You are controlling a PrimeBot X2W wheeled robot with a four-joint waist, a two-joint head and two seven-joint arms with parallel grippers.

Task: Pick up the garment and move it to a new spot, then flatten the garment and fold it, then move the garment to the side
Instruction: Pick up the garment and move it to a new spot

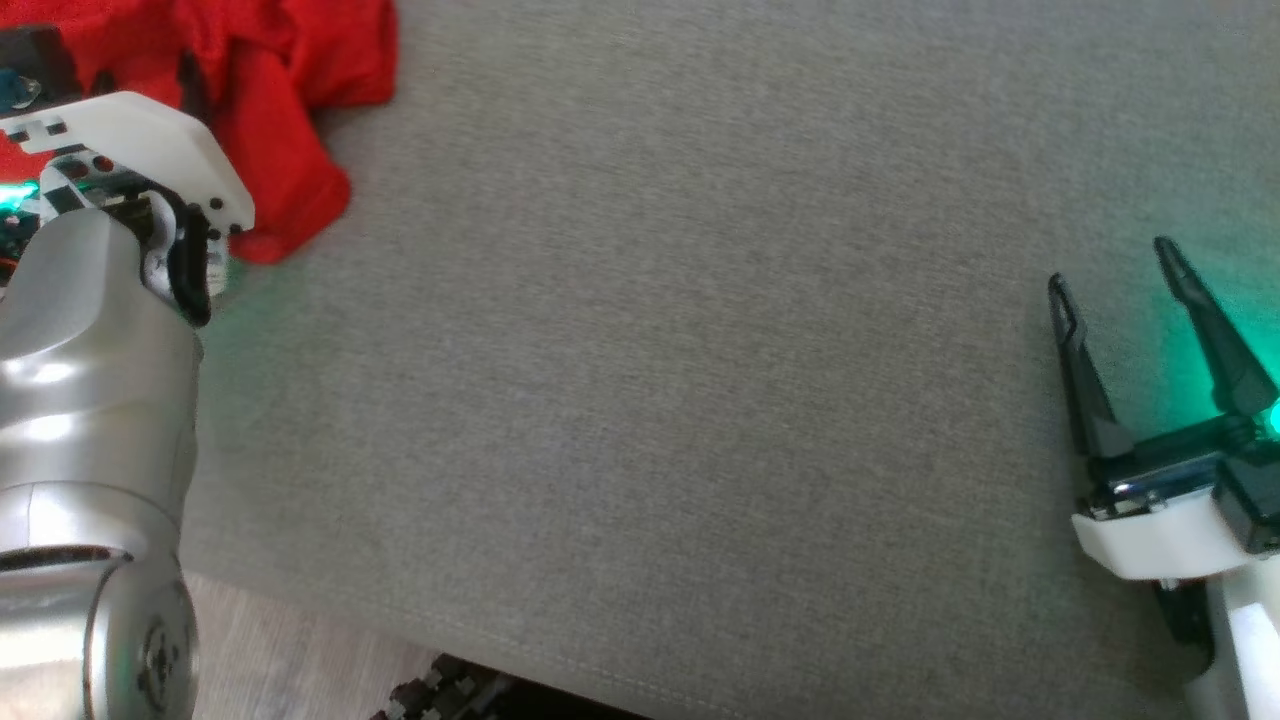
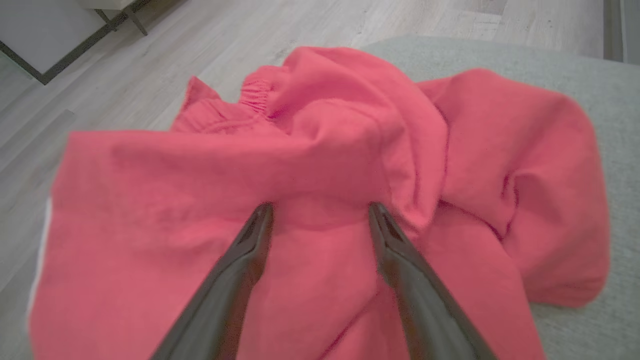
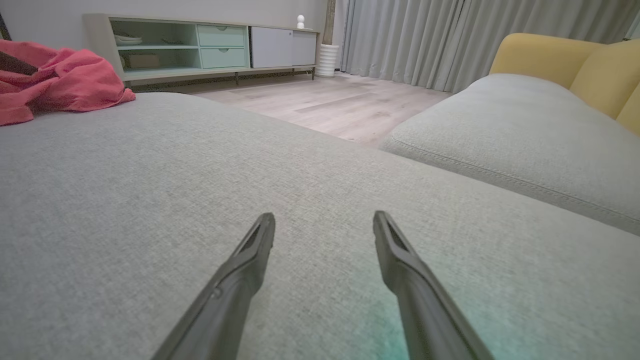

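Note:
The garment (image 1: 270, 90) is a crumpled red cloth lying at the far left corner of the grey cushion (image 1: 650, 350). In the left wrist view the garment (image 2: 325, 150) lies bunched in folds, with an elastic band near its far edge. My left gripper (image 2: 320, 207) is open just over the cloth, its fingertips close to a raised fold and nothing between them. The tips of those fingers show against the cloth in the head view. My right gripper (image 1: 1112, 265) is open and empty over bare cushion at the right, far from the garment (image 3: 60, 80).
The cushion's front edge (image 1: 560, 660) runs along the bottom, with wooden floor (image 1: 290, 650) below it. A second grey cushion (image 3: 525, 135) and yellow upholstery (image 3: 560, 55) lie to the right. A low sideboard (image 3: 200, 45) and curtains (image 3: 425, 35) stand beyond the floor.

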